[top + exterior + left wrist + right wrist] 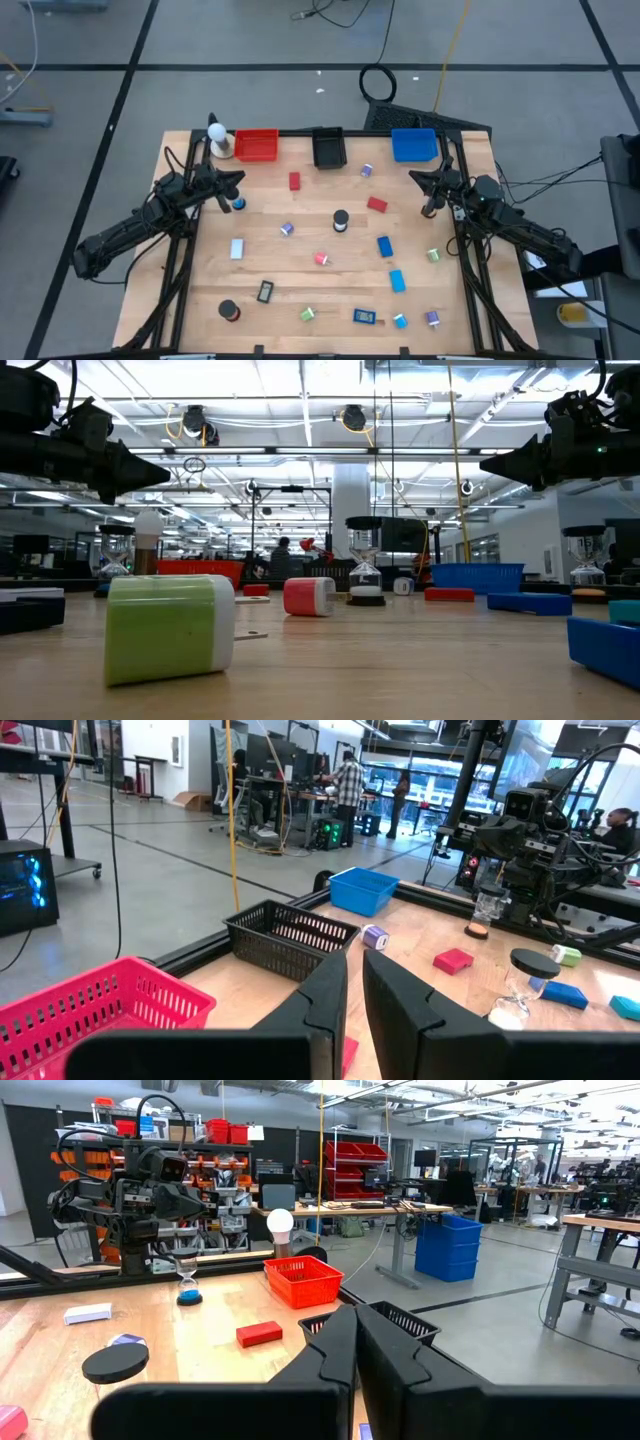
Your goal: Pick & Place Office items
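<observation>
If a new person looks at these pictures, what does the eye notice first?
Three bins line the table's far edge: a red bin, a black bin and a blue bin. Small colourful pieces lie scattered over the wooden table. In the low view, a green-and-white piece looms close to the camera.

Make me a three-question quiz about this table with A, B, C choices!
1. Which bin sits between the other two at the table's far edge?
A red B black C blue

2. How many bins are there?
A two B three C five

3. What is the left pincer holding?
A nothing B a green clip C the white ball

Answers:
1 B, the black bin stands between the red bin and the blue bin.
2 B, three line the far edge.
3 A, it hangs over the wood with nothing between its fingers.
</observation>
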Robot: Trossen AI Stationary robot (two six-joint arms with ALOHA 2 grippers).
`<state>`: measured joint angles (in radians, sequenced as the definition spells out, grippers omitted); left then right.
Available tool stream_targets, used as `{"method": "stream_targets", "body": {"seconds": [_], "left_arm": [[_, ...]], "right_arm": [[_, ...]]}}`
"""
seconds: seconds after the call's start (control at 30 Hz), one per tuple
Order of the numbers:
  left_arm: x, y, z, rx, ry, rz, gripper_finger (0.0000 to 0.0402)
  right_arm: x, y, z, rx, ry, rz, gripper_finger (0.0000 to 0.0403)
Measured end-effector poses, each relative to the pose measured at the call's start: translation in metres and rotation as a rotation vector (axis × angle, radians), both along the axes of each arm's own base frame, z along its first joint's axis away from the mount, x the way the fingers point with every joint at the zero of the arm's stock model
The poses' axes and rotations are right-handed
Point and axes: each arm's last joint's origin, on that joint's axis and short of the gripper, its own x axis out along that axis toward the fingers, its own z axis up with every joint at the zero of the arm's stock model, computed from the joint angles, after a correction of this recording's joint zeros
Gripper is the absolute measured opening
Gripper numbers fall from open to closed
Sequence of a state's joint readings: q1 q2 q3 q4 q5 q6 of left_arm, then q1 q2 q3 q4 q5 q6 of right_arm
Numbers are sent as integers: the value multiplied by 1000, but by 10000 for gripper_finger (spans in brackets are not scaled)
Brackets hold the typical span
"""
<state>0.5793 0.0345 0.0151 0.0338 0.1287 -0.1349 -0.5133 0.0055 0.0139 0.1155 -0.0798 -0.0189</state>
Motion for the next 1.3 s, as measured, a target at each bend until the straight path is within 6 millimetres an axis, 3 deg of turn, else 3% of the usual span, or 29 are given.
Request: {"method": "stream_targets", "body": {"seconds": [1.3], "left_arm": [[0, 0, 4, 21, -34, 0, 42]], "right_arm": [[0, 0, 0, 0, 0, 0, 4]]}}
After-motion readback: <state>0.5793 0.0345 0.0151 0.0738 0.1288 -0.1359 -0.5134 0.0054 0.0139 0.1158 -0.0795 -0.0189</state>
